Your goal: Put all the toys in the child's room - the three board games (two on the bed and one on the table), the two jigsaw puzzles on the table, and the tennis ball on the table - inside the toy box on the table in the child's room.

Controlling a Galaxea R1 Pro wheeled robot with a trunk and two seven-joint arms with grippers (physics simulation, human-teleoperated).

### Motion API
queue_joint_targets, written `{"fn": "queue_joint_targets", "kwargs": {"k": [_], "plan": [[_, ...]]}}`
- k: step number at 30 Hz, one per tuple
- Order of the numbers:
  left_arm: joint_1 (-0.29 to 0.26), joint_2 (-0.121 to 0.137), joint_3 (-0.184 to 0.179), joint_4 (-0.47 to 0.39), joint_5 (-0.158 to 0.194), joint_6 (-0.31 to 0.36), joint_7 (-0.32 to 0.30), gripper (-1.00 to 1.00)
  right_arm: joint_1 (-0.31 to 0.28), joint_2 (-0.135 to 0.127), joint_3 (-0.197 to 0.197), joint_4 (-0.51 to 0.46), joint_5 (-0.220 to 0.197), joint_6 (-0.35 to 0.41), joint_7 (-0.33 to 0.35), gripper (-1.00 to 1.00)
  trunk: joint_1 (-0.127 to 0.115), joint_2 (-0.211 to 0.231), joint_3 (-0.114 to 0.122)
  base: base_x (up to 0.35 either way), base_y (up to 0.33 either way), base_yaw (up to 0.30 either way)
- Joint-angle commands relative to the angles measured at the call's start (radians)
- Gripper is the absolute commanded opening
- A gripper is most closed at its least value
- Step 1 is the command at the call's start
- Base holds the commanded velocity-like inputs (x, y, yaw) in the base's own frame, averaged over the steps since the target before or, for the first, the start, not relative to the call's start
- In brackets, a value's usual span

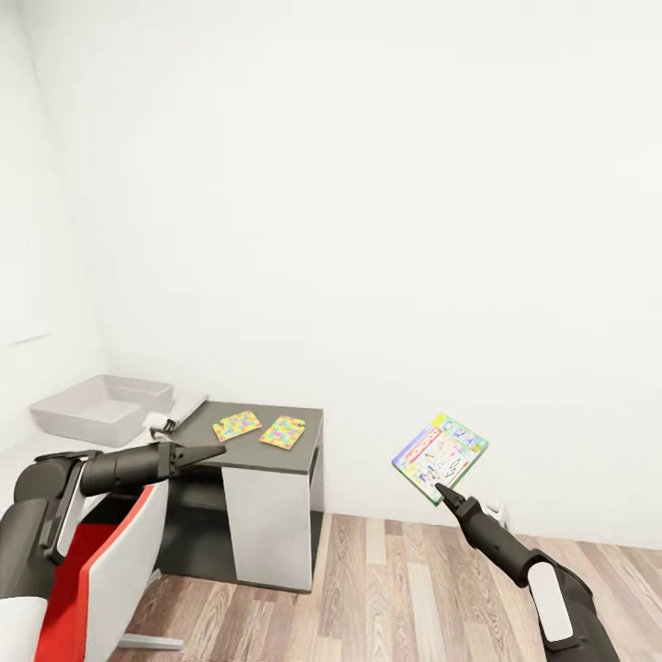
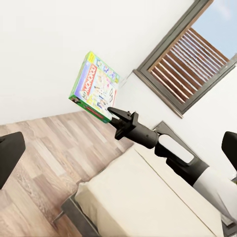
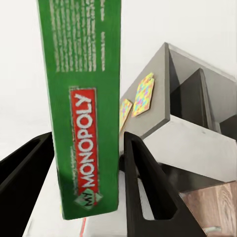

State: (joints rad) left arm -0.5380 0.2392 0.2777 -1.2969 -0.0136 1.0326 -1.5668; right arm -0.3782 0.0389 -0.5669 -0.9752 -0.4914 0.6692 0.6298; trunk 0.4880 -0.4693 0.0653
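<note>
1. Your right claw [image 1: 448,495] is clamped on the green-edged flat Monopoly game box [image 1: 440,457], held in the air over the wood floor, well right of the dark grey cabinet top [image 1: 308,418]
2. Left claw [image 1: 210,452] looks pinched together, empty
3. Carrying step I'd say; next you need to reach the light grey flared toy box [image 1: 103,407] at far left
4. Box is tilted, long axis running up and right, cover facing you

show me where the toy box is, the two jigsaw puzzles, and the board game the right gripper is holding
toy box [image 1: 78,425]: head view, front sloping wall.
jigsaw puzzles [image 1: 237,425]: head view, middle of the left panel; the other lies beside it.
board game [image 1: 441,457]: head view, printed cover.
</note>
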Motion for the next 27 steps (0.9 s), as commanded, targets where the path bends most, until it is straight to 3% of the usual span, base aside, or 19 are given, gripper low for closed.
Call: {"fn": "queue_joint_targets", "kwargs": {"k": [1, 27], "plan": [[0.0, 0.0, 0.0, 0.0, -0.002, 0.011, -0.004, 1.0, -0.001, 0.001, -0.004, 0.0, -0.004, 0.007, 0.003, -1.0, 0.0, -0.001, 0.0, 0.0, 0.0, 0.29], [0.0, -0.002, -0.001, 0.0, -0.003, 0.008, -0.004, 1.0, -0.001, 0.001, -0.004, 0.0, -0.004, 0.007, 0.004, -1.0, 0.0, -0.001, -0.007, 0.0, 0.0, 0.267]]}}
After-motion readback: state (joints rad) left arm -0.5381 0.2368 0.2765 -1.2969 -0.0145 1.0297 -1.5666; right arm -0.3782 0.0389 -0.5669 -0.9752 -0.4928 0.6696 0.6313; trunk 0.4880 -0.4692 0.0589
